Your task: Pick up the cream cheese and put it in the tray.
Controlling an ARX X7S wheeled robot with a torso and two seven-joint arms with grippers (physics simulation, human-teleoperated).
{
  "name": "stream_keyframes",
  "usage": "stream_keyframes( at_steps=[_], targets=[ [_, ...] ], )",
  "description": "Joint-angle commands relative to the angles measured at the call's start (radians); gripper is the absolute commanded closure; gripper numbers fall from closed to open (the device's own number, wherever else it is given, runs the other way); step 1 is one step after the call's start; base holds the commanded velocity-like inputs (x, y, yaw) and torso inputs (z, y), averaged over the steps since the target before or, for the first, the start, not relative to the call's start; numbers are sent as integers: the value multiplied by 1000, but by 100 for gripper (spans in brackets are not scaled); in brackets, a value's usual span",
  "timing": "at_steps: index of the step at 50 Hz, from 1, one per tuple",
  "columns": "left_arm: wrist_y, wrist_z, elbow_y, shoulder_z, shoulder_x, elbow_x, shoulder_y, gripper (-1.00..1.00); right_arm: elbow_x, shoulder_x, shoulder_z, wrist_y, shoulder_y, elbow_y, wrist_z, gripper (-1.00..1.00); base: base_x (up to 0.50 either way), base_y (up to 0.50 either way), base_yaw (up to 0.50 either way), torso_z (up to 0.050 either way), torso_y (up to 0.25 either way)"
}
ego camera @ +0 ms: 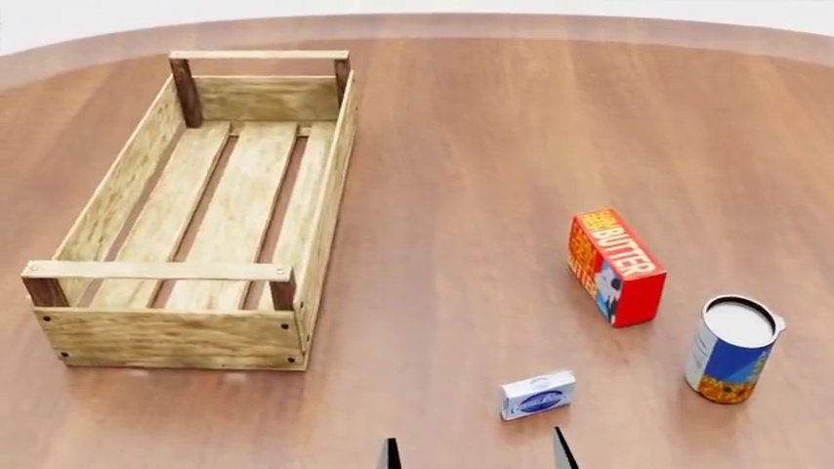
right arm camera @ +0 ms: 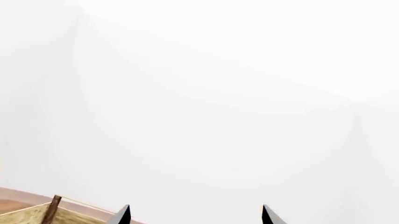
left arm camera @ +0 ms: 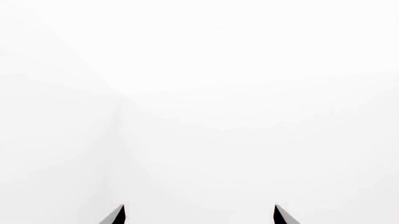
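Observation:
The cream cheese (ego camera: pixel 537 395), a small flat white box with a blue oval logo, lies on the wooden table near its front edge. The tray (ego camera: pixel 328 195), a pale slatted crate, stands empty at the left; one corner of it shows in the right wrist view (right arm camera: pixel 37 213). Two dark fingertips at the bottom of the head view, apparently my right gripper (ego camera: pixel 476 451), sit just in front of the cream cheese, apart from it. My right gripper (right arm camera: pixel 195 214) is open and empty. My left gripper (left arm camera: pixel 199 214) is open and empty, facing only white wall.
A red-orange butter box (ego camera: pixel 615 266) stands right of centre. A blue-and-orange can (ego camera: pixel 732 349) stands upright at the far right, beside the cream cheese. The brown table (ego camera: pixel 470 147) runs back to a curved far edge.

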Motion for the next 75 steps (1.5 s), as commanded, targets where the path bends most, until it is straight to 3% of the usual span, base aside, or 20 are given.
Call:
stream_keyframes(
  at_steps=[1,75],
  targets=[
    [-4,-7,1,4,-6,1,-2,-100,-4,4,-6,8,1,-6,5,-100,82,168,0,0,0],
    [-8,-51,7,27,-41,10,-4,-100,-8,36,-45,30,17,-7,41,-100,183,316,0,0,0]
  ],
)
